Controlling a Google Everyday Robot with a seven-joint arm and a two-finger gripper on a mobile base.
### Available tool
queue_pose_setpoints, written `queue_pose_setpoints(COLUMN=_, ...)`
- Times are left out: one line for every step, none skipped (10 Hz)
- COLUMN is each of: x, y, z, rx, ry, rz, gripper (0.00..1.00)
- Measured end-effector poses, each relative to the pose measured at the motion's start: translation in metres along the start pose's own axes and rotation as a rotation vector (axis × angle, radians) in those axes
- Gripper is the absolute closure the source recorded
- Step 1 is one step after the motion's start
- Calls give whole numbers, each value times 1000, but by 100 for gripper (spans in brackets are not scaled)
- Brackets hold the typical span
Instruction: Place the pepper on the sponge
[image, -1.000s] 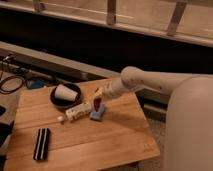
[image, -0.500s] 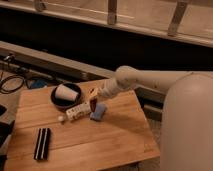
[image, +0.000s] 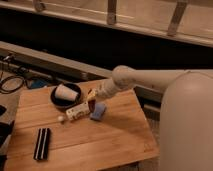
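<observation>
The pepper (image: 91, 105) is a slim dark red piece hanging upright from my gripper (image: 92, 99), which is shut on its top end. It hangs well above the wooden table (image: 100, 145), at the left edge of the light blue sponge (image: 98, 111). The sponge lies flat near the table's middle, just right of a white box (image: 77, 112). My arm (image: 135, 79) reaches in from the right.
A black bowl (image: 56, 100) holding a white cup (image: 66, 92) sits left of the gripper. A small white ball (image: 61, 119) lies by the box. A black-and-white striped block (image: 42, 143) lies at the front left. Cables (image: 12, 82) lie beyond the left edge.
The arm has shifted a little to the left, carrying the pepper from over the sponge's far edge to its left edge.
</observation>
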Motion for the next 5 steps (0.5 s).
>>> queue_pose_setpoints(x=0, y=1, z=1, rx=0, ry=2, rz=-3, gripper=91)
queue_pose_setpoints(x=0, y=-1, z=1, rx=2, ry=3, rz=1, gripper=86)
queue_pose_setpoints(x=1, y=-7, z=2, rx=9, ry=6, rz=17, gripper=87)
queue_pose_setpoints(x=4, y=-18, z=8, rx=14, ry=8, rz=43, gripper=94)
queue_pose_setpoints(x=5, y=-25, z=11, rx=14, ry=6, rz=58, gripper=97)
